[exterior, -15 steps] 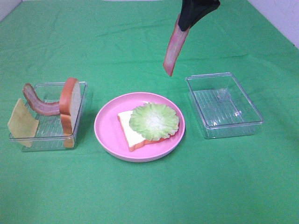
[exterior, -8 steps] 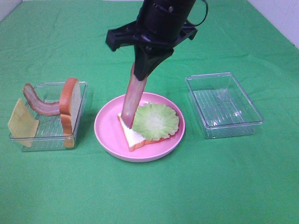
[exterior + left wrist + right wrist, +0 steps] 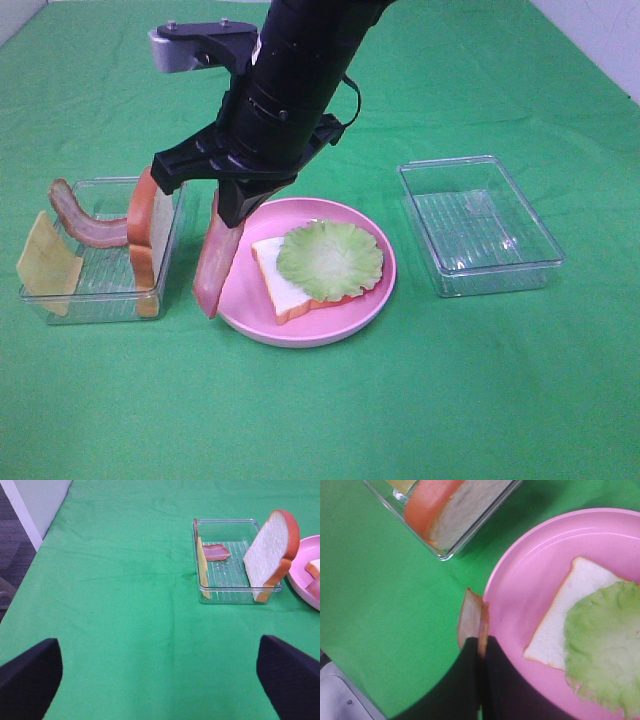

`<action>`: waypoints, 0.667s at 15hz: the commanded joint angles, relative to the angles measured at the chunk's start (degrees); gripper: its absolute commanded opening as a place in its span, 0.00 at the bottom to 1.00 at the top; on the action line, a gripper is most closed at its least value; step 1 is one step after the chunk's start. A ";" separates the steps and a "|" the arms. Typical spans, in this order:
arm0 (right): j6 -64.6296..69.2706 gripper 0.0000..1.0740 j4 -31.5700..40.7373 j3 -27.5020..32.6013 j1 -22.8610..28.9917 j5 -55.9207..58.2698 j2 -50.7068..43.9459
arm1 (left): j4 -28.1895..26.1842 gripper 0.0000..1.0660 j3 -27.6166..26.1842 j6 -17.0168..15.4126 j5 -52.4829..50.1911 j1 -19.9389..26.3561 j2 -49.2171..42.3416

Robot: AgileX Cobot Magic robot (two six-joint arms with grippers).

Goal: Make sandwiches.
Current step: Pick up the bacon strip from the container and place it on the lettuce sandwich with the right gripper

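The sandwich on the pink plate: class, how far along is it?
Done: one bread slice lies on the pink plate with lettuce on it. In hand: the right gripper is shut on a bacon strip hanging at the plate's left rim, not yet laid. Left: the other bacon strip, the cheese and the second bread slice, all in the left tray.
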 commanded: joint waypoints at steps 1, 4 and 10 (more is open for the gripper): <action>-0.40 0.00 -3.72 0.29 -0.11 -1.78 2.01 | -0.29 0.95 0.06 0.00 -0.11 0.06 -0.11; 9.05 0.00 -20.00 0.29 -0.11 -3.21 5.50 | -0.29 0.95 0.06 0.00 -0.11 0.06 -0.11; 13.81 0.00 -31.05 0.29 -0.11 -3.15 8.88 | -0.29 0.95 0.06 0.00 -0.11 0.06 -0.11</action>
